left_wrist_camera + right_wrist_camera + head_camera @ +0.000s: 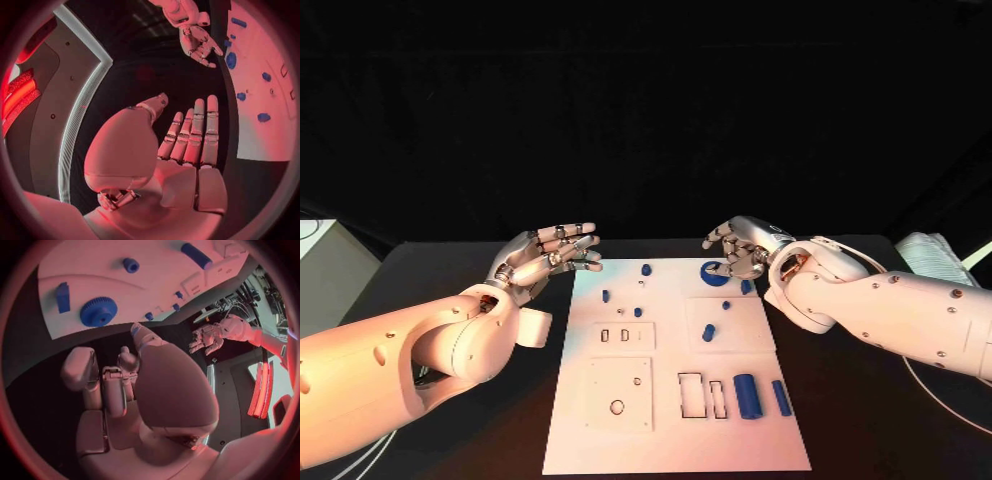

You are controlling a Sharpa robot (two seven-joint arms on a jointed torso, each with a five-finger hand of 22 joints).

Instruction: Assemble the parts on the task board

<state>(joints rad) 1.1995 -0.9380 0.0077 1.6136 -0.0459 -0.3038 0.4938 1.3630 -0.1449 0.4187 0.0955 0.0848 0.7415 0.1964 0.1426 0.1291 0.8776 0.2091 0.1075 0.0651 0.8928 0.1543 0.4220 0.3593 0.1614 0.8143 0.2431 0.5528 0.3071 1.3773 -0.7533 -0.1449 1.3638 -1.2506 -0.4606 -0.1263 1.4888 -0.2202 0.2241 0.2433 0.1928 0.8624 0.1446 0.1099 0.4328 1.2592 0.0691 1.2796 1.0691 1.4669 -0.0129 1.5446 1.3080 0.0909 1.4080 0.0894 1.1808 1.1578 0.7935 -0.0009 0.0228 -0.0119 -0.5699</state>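
Gear (98,311) teeth plain in right wrist view, right hand (740,245) above.

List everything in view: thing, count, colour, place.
task board: 1, white, centre of the black table
table: 1, black, under the board
gear: 1, blue, board's far edge, by the right hand
large cylinder: 1, blue, lying near the board's right edge
bar: 1, blue, beside the large cylinder
small parts: several, blue, scattered on the board's far half
left hand: open, off the board's far left corner
right hand: fingers curled, empty, above the gear
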